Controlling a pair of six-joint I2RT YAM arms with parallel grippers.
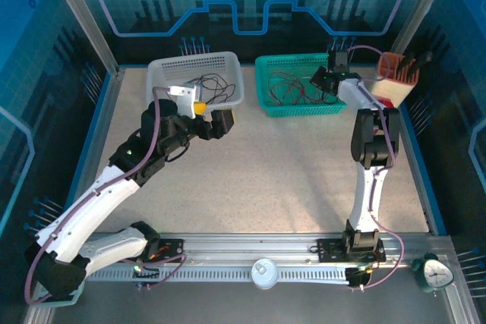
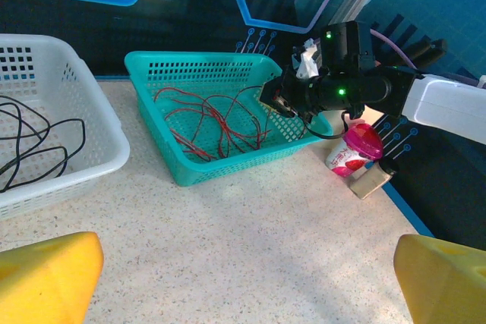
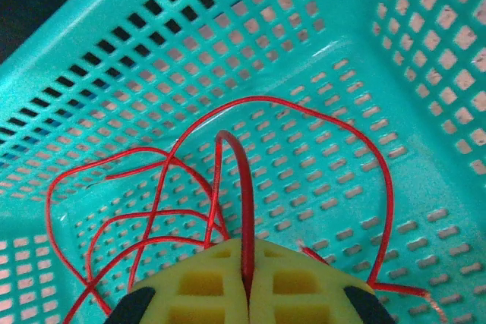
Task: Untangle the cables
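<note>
Thin red cables [image 2: 213,119] lie in loose loops inside the teal basket [image 1: 334,109]. Thin black cables [image 1: 215,89] lie in the white basket [image 1: 163,70] beside it. My right gripper [image 3: 247,267] hangs over the teal basket's right end, its yellow pads pressed together on one red cable [image 3: 244,187] that arches up from between them. Other red loops [image 3: 137,187] spread over the basket floor below. My left gripper [image 2: 250,263] hovers over bare tabletop in front of the two baskets, its yellow fingertips [image 2: 45,275] far apart with nothing between them.
A red-brown holder [image 1: 396,77] with dark tools stands at the back right. A pink-lidded cup [image 2: 351,149] sits beside a small dark-capped container right of the teal basket. A clock [image 1: 435,272] and a white round object [image 1: 264,272] rest on the front rail.
</note>
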